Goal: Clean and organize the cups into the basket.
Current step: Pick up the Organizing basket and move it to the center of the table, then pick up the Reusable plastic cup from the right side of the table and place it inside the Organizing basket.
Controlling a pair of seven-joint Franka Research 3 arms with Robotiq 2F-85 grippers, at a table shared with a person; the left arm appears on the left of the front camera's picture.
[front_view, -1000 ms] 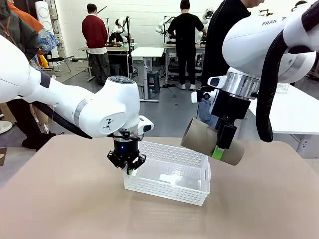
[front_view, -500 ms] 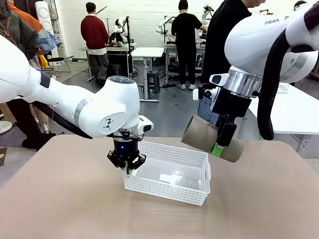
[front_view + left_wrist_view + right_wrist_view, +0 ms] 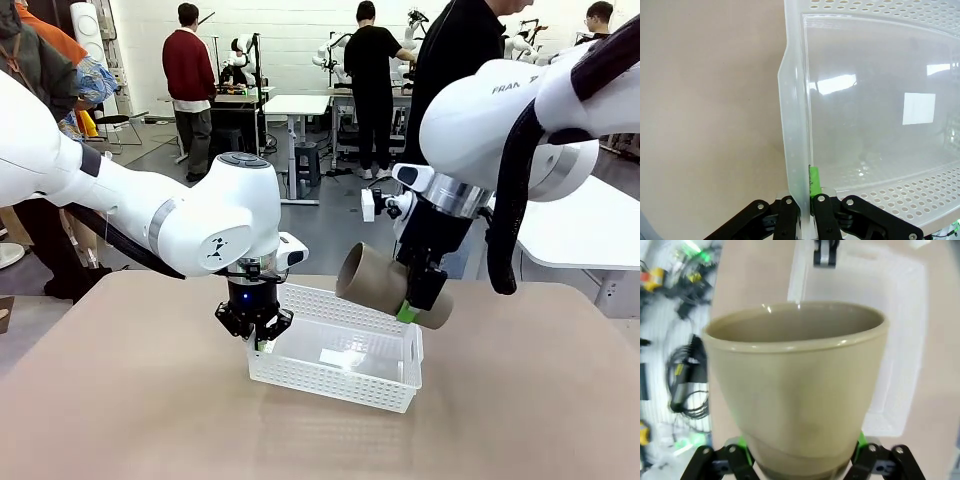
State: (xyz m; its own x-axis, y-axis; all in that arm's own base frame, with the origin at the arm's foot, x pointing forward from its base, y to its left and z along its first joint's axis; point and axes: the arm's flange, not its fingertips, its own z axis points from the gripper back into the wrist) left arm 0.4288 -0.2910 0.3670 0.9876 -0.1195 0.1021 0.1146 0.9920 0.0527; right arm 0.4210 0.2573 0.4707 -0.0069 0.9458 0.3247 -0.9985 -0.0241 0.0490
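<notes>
One tan-brown cup (image 3: pixel 378 281) hangs on its side above the right end of the white perforated basket (image 3: pixel 330 375), its mouth turned left. My right gripper (image 3: pixel 412 300) is shut across the cup's narrow lower part. In the right wrist view the cup (image 3: pixel 795 385) looms close, its open mouth tipped toward the camera, green pads (image 3: pixel 742 442) showing on both sides of its base and the basket (image 3: pixel 900 340) below. My left gripper (image 3: pixel 257 335) is shut on the basket's left wall. The left wrist view shows that wall (image 3: pixel 795 125) pinched between the fingers (image 3: pixel 820 207).
The basket sits mid-table on the tan tabletop (image 3: pixel 120 400). A person in black (image 3: pixel 455 70) stands at the far side, behind my right arm. A white table (image 3: pixel 590 225) is off to the right. Cables (image 3: pixel 675 370) lie beyond the table's edge.
My right arm carried the cup leftward and a little down, from right of the basket to above its right end. The left gripper and basket stayed put.
</notes>
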